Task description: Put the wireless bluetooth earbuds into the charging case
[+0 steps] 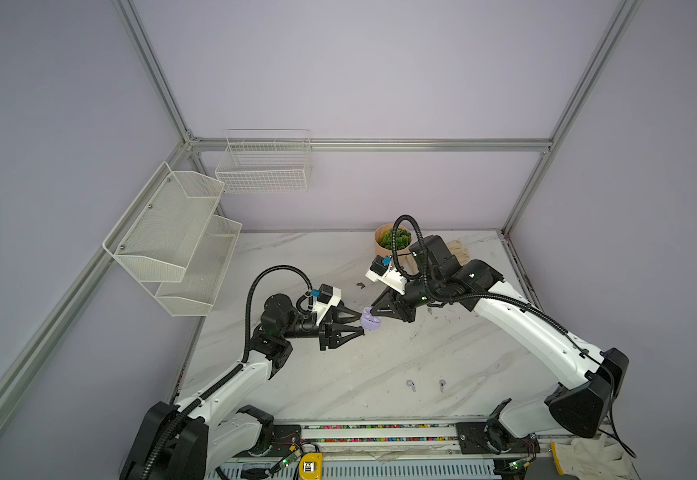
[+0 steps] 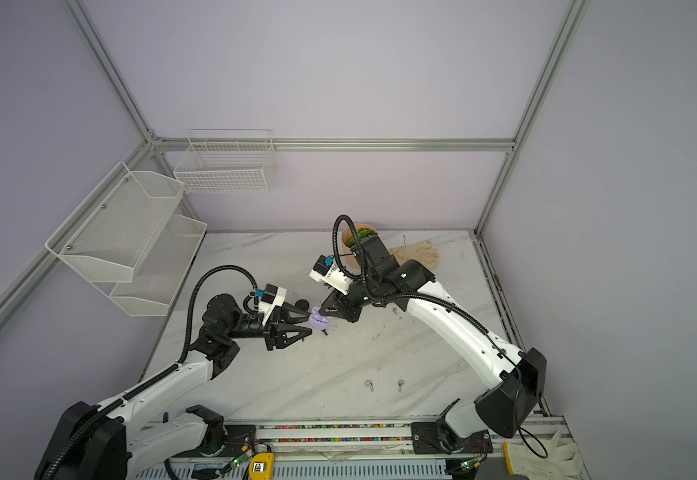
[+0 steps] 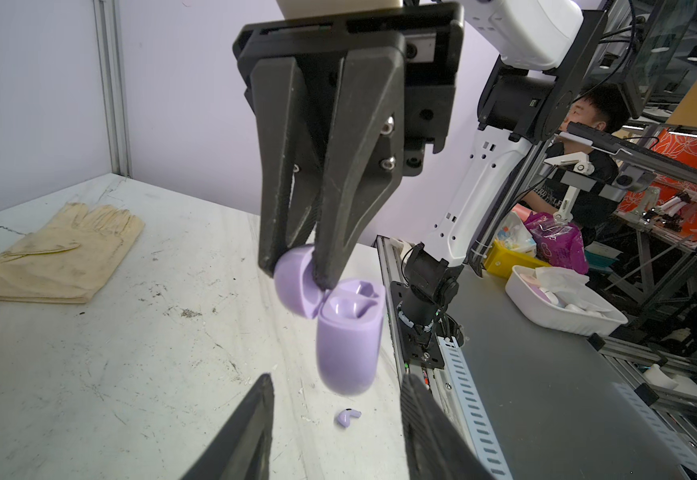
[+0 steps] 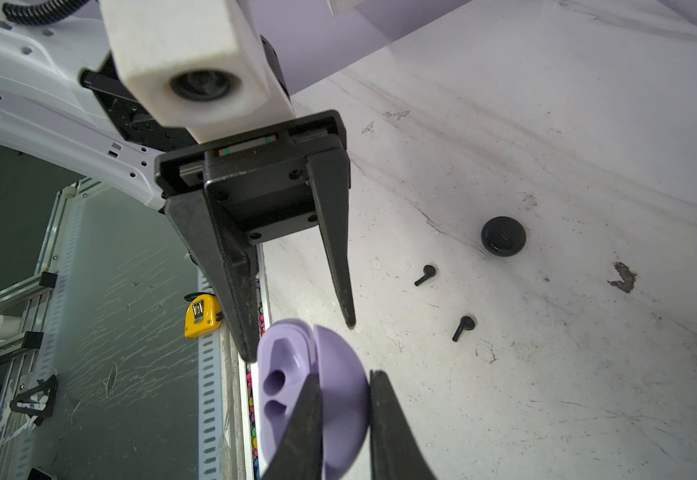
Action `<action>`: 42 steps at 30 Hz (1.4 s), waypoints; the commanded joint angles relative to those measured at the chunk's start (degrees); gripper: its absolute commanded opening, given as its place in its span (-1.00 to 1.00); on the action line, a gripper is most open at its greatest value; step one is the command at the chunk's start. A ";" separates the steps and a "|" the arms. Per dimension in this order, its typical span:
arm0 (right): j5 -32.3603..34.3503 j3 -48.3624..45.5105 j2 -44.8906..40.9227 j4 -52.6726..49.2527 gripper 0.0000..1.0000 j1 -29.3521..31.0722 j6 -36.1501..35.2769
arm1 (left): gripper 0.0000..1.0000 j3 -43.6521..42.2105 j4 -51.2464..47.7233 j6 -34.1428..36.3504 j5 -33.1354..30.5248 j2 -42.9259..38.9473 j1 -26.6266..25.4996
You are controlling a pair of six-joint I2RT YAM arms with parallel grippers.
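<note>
The small rounded lilac plastic charging case (image 3: 348, 345) hangs in the air above the middle of the white marble-pattern counter (image 1: 338, 374). Its domed lid (image 3: 292, 286) is swung open, and the two moulded wells inside are empty. The right claw (image 3: 299, 277) is pinching this lid between its two fingers, and so it carries the whole case. The left claw (image 1: 363, 324) is spread. Its fingertips stand on both sides of the case body, and I cannot tell if one of them touches it.

All four earbuds lie on the counter. A tiny pale lilac stemmed earbud (image 1: 410, 385) and its twin lilac earbud (image 1: 442, 385) lie side by side near the front edge, well apart from the case. A tiny black stemmed earbud (image 4: 425, 274) and a second black earbud (image 4: 463, 328) lie near each other on the counter close to the claws. Near them sits a round black puck-like case (image 4: 503, 235), which is closed.

At the back edge stand a beige round pot (image 1: 381, 254) with a green plant and, beside it, a flat cream cloth glove (image 1: 456, 251). A white wire basket (image 1: 265, 166) and a white two-tier mesh shelf (image 1: 172, 241) hang on the walls. A yellow tape measure (image 4: 201, 313) lies beyond the front edge of the counter.
</note>
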 commanded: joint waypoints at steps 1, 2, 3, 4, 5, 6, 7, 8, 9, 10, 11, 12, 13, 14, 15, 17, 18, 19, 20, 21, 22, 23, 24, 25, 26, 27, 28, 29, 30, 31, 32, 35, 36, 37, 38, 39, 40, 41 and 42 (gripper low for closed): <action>-1.27 1.56 0.78 -0.35 -0.83 0.36 -1.53 | -0.05 3.62 3.59 -1.39 1.78 0.53 0.27; -1.28 1.65 0.85 -0.30 -0.83 0.38 -1.54 | -0.07 3.73 3.76 -1.45 1.99 0.73 0.27; -1.31 1.67 0.93 -0.30 -0.83 0.36 -1.54 | -0.07 3.86 3.92 -1.54 2.15 0.86 0.27; -1.30 1.66 1.23 -0.30 -0.84 0.44 -1.54 | -0.07 4.01 4.01 -1.72 2.24 0.96 0.28; -1.28 1.64 1.32 -0.38 -0.84 0.51 -1.53 | -0.07 4.23 4.19 -1.86 2.20 1.05 0.27; -1.28 1.66 1.44 -0.39 -0.84 0.61 -1.54 | -0.07 4.33 4.34 -1.90 2.22 1.13 0.27; -1.21 1.57 1.57 -0.39 -0.84 0.65 -1.52 | -0.08 4.35 4.54 -1.98 2.21 1.13 0.27; -1.19 1.56 1.61 -0.30 -0.84 0.71 -1.46 | -0.07 4.36 4.85 -2.00 2.24 1.13 0.31; -1.11 1.48 1.68 -0.37 -0.85 0.80 -1.44 | -0.07 4.30 5.02 -1.99 2.20 1.05 0.23; -1.09 1.52 1.78 -0.34 -0.85 0.84 -1.44 | -0.08 4.28 5.06 -2.02 2.14 1.05 0.23; -1.09 1.41 1.73 -0.30 -0.85 0.89 -1.29 | -0.10 4.30 5.15 -2.04 2.11 1.10 0.18; -1.06 1.43 1.86 -0.30 -0.85 0.89 -1.36 | -0.12 4.30 5.21 -1.99 2.11 1.13 0.18; -1.11 1.40 1.96 -0.23 -0.85 0.85 -1.29 | -0.15 4.30 5.22 -2.00 2.19 1.27 0.19; -1.10 1.36 2.01 -0.15 -0.85 0.97 -1.28 | -0.19 4.32 5.21 -1.99 2.25 1.40 0.18; -1.09 1.50 2.27 -0.23 -0.85 0.97 -1.26 | -0.23 4.31 5.23 -2.08 2.37 1.56 0.23; -1.10 1.78 2.38 -0.21 -0.85 0.97 -1.26 | -0.30 4.39 5.27 -2.41 2.46 1.92 0.18; -1.09 1.86 2.52 -0.29 -0.86 0.98 -1.28 | -0.34 4.40 5.33 -2.51 2.51 2.01 0.18; -1.02 1.92 2.56 -0.30 -0.86 0.98 -1.26 | -0.37 4.39 5.41 -2.63 2.55 2.10 0.18; -1.01 2.06 2.65 -0.30 -0.86 1.01 -1.28 | -0.38 4.39 5.44 -2.61 2.56 2.10 0.18; -1.01 2.10 2.69 -0.30 -0.86 1.06 -1.28 | -0.38 4.31 5.49 -2.62 2.57 2.12 0.18; -1.08 2.08 2.88 -0.30 -0.86 1.06 -1.28 | -0.41 4.30 5.45 -2.70 2.47 2.15 0.20; -1.10 2.10 2.96 -0.30 -0.86 1.06 -1.34 | -0.42 4.37 5.49 -2.72 2.46 2.10 0.25; -1.10 2.04 3.09 -0.30 -0.86 1.06 -1.29 | -0.43 4.38 5.55 -2.78 2.40 2.02 0.18; -1.19 1.97 3.30 -0.22 -0.85 1.06 -1.36 | -0.45 4.43 5.54 -2.78 2.31 1.97 0.22; -1.19 1.92 3.30 -0.15 -0.85 1.06 -1.38 | -0.45 4.39 5.51 -2.78 2.20 1.93 0.18; -1.21 1.83 3.40 -0.04 -0.85 1.07 -1.37 | -0.45 4.39 5.57 -2.81 2.11 1.80 0.18; -1.19 1.94 3.36 0.04 -0.85 1.06 -1.37 | -0.49 4.47 5.61 -2.87 2.15 1.83 0.10; -1.19 1.94 3.44 0.09 -0.85 1.06 -1.36 | -0.54 4.56 5.57 -2.95 2.20 1.81 0.09; -1.26 1.99 3.55 0.22 -0.85 1.06 -1.36 | -0.58 4.65 5.56 -3.05 2.21 1.83 0.10; -1.35 2.11 3.56 0.31 -0.85 1.06 -1.37 | -0.61 4.67 5.57 -3.13 2.29 1.84 0.10; -1.29 2.14 3.51 0.40 -0.85 1.06 -1.34 | -0.65 4.74 5.57 -3.14 2.30 1.91 0.10; -1.34 2.09 3.54 0.62 -0.83 1.06 -1.20 | -0.73 4.80 5.60 -3.29 2.27 2.10 0.09; -1.36 2.09 3.56 0.67 -0.81 1.08 -1.15 | -0.75 4.84 5.58 -3.29 2.22 2.19 0.07; -1.35 2.07 3.68 0.75 -0.77 1.12 -0.99 | -0.77 4.83 5.62 -3.31 2.21 2.28 0.04; -1.31 2.13 3.64 0.91 -0.70 1.11 -0.74 | -0.80 4.82 5.61 -3.40 2.20 2.36 0.03; -1.21 2.13 3.62 1.02 -0.62 1.15 -0.65 | -0.83 4.82 5.62 -3.40 2.11 2.41 0.01; -1.11 2.21 3.67 1.02 -0.51 1.08 -0.54 | -0.86 4.80 5.62 -3.40 2.03 2.45 -0.08; -0.66 2.30 3.55 1.11 -0.34 1.10 -0.12 | -0.87 4.74 5.60 -3.40 1.87 2.45 -0.17; -0.45 2.47 3.48 1.40 -0.18 1.08 0.67 | -0.90 4.74 5.63 -3.40 1.74 2.37 -0.26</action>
